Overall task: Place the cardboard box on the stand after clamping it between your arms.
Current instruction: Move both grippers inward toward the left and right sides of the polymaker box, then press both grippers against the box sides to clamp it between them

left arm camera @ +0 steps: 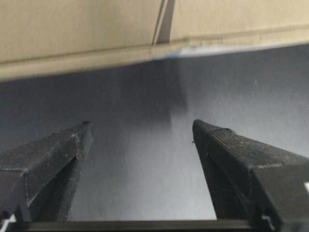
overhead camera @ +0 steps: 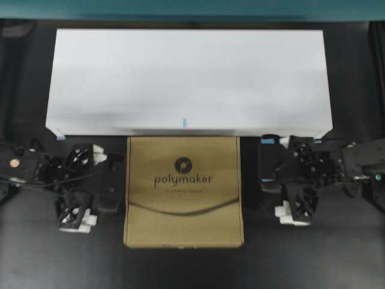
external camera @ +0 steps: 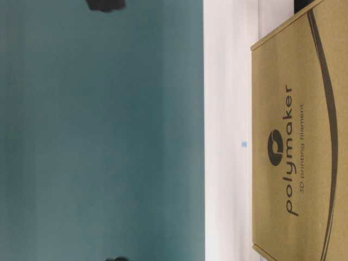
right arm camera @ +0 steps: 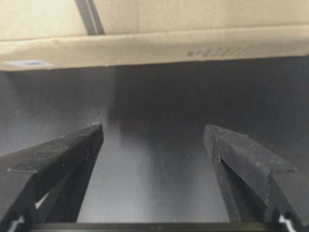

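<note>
I have the cardboard box (overhead camera: 183, 191) lying flat on the dark table (overhead camera: 192, 268), its far edge just beside the stand (overhead camera: 188, 81). My left gripper (overhead camera: 111, 183) and right gripper (overhead camera: 271, 180) flank it, jaws spread wide, holding nothing, positioned to squeeze its sides. A teal wall (external camera: 100, 130) backs the white stand.

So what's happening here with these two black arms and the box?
Two robot arms sit on either side of a brown polymaker cardboard box lying flat on the dark table, just in front of a wide white stand. The left tool and the right tool both face the box's sides with their fingers open, a gap of table showing between each and the cardboard. Nothing is clamped or lifted yet.
</note>
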Motion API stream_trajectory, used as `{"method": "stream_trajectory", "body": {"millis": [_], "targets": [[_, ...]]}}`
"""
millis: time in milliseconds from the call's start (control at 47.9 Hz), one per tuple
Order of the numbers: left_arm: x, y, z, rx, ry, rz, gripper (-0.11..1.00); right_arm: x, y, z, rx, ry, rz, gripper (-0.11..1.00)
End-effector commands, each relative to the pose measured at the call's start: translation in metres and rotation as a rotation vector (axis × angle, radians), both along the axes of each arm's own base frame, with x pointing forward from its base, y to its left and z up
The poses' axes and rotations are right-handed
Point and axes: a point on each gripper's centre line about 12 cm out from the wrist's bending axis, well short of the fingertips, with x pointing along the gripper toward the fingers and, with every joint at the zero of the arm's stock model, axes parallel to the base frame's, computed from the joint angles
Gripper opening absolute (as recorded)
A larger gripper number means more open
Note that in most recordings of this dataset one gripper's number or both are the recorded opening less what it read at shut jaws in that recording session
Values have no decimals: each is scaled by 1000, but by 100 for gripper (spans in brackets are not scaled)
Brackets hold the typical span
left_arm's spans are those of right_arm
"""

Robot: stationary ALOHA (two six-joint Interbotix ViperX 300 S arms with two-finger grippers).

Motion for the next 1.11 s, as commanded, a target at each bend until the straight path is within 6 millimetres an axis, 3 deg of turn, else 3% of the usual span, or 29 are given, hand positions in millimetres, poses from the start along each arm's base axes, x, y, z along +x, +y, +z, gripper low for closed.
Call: {"method": "stream_trajectory", "body": {"millis": [0,397,794,1086], "targets": [[10,-1,1,3,-25,-8,81,8,5,-10,-11,15,24,80],[23,5,-6,18,-11,-4,81,38,4,-22,-44,-1,61,80],[31,7,-2,15,-26,6,80,61,2,-15,-45,-59,56,80],[37,7,6,13,-48,8,80,65,3,-5,-25,-74,34,80]]}}
